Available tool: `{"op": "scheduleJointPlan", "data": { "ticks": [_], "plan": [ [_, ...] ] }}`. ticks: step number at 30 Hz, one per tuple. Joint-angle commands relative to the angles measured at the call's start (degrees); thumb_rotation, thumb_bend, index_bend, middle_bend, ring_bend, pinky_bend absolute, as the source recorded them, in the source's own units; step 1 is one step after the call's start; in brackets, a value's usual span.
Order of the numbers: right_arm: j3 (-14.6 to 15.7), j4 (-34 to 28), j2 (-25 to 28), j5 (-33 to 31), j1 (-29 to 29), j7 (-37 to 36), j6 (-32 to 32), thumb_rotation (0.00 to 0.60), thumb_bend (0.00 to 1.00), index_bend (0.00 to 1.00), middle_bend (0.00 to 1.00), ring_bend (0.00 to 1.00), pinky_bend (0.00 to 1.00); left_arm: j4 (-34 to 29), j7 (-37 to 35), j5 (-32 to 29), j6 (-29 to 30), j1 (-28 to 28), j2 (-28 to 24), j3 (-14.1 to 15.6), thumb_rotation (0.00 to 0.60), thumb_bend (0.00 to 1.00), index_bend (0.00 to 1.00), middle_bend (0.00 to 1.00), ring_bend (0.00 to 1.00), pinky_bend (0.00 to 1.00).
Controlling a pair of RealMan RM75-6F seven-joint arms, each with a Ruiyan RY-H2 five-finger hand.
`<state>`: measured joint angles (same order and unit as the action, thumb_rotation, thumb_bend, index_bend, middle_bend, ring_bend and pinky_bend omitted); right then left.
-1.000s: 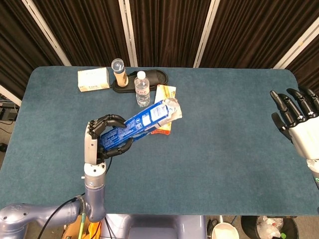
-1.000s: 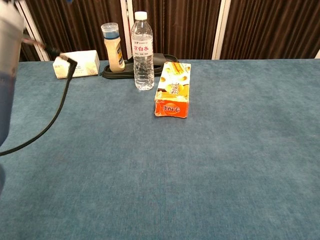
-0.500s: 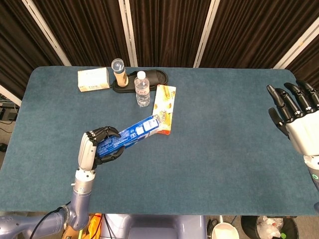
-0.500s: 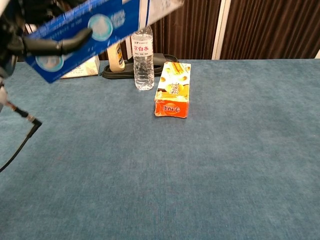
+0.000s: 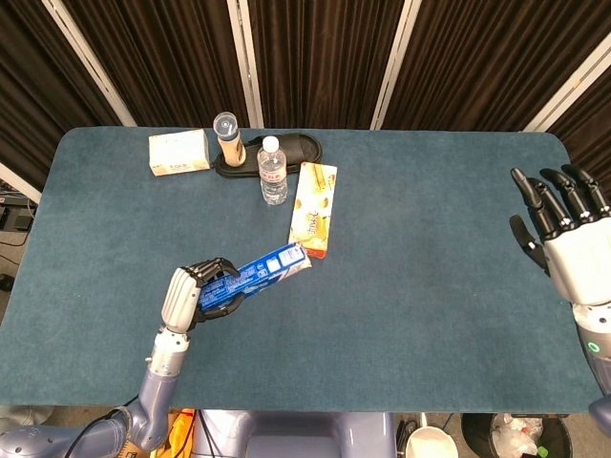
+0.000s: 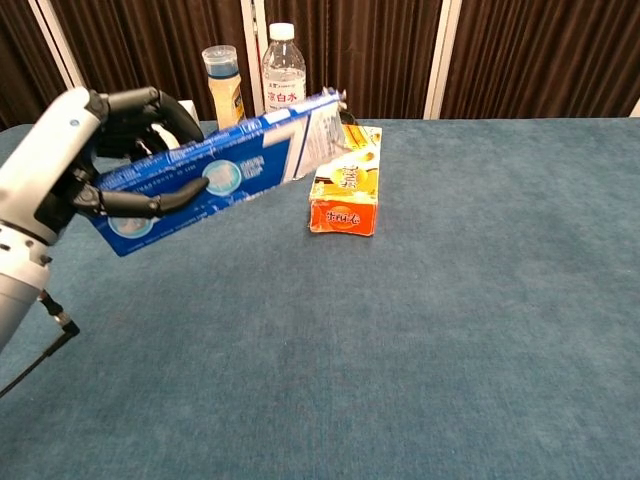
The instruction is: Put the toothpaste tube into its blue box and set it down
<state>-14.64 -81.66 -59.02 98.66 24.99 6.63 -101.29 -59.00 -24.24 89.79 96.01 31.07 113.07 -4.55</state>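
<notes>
The water bottle [image 6: 284, 72] label shows red Chinese characters, in plain view. The orange box [image 6: 346, 181] carries stylised lettering, unreadable. The blue box [image 6: 215, 172] print is too blurred.

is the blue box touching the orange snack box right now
No. In the head view the blue box tip ends beside the orange snack box; the chest view overlaps them.

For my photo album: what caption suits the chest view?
Left robot hand holds the blue box above the table, near an orange carton.
</notes>
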Motion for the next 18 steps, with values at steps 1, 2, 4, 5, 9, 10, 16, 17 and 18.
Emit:
{"op": "scheduleJointPlan", "data": {
  "ticks": [1,2,4,5,9,10,16,17,18],
  "plan": [
    [0.9,-0.42,-0.68,0.96,-0.92,0.16,-0.98,0.6,0.39,0.0,0.4,0.3,0.29,2.4,-0.57,0.05,-1.9,-0.31,1.37,0.91,0.6,0.57,0.46,0.6,0.59,0.66],
    [1.13,-0.37,-0.81,1.33,-1.09,0.21,-1.17,0.6,0.39,0.0,0.4,0.3,0.29,2.97,-0.68,-0.17,-2.66,-0.43,1.77,1.12,0.6,0.56,0.46,0.59,0.58,0.66],
    [1.38,-0.22,-0.97,1.87,-1.29,0.34,-1.45,0.6,0.39,0.0,0.4,0.3,0.29,4.04,-0.46,-0.61,-4.21,-0.63,2.45,1.5,0.6,0.56,0.46,0.59,0.58,0.65],
    [1.41,-0.19,-1.01,2.02,-1.37,0.32,-1.55,0.6,0.39,0.0,0.4,0.3,0.29,4.45,-0.26,-0.79,-5.03,-0.78,2.72,1.81,0.6,0.56,0.45,0.58,0.57,0.65],
    [1.33,-0.35,-0.92,2.34,-1.46,0.22,-1.67,0.6,0.39,0.0,0.4,0.3,0.29,5.99,1.16,-0.89,-7.62,-1.54,3.21,3.45,0.6,0.55,0.44,0.57,0.56,0.64],
    [1.33,-0.43,-0.88,2.38,-1.53,0.18,-1.72,0.6,0.39,0.0,0.4,0.3,0.29,6.23,1.47,-0.99,-8.15,-1.81,3.2,3.77,0.6,0.55,0.44,0.57,0.56,0.64],
    [1.7,-0.53,-0.92,2.85,-2.15,0.2,-1.98,0.6,0.39,0.0,0.4,0.3,0.29,6.54,2.09,-1.25,-9.46,-3.33,2.4,4.69,0.6,0.49,0.41,0.49,0.49,0.52],
    [1.78,-0.5,-0.97,2.92,-2.27,0.22,-2.03,0.6,0.39,0.0,0.4,0.3,0.29,6.42,2.22,-1.19,-9.65,-3.53,2.08,4.88,0.6,0.46,0.39,0.45,0.43,0.46],
    [1.83,-0.49,-1.03,2.95,-2.38,0.24,-2.06,0.6,0.39,0.0,0.4,0.3,0.29,6.28,2.67,-1.27,-10.02,-3.78,1.66,5.09,0.6,0.43,0.37,0.42,0.4,0.41]
  ]
}}
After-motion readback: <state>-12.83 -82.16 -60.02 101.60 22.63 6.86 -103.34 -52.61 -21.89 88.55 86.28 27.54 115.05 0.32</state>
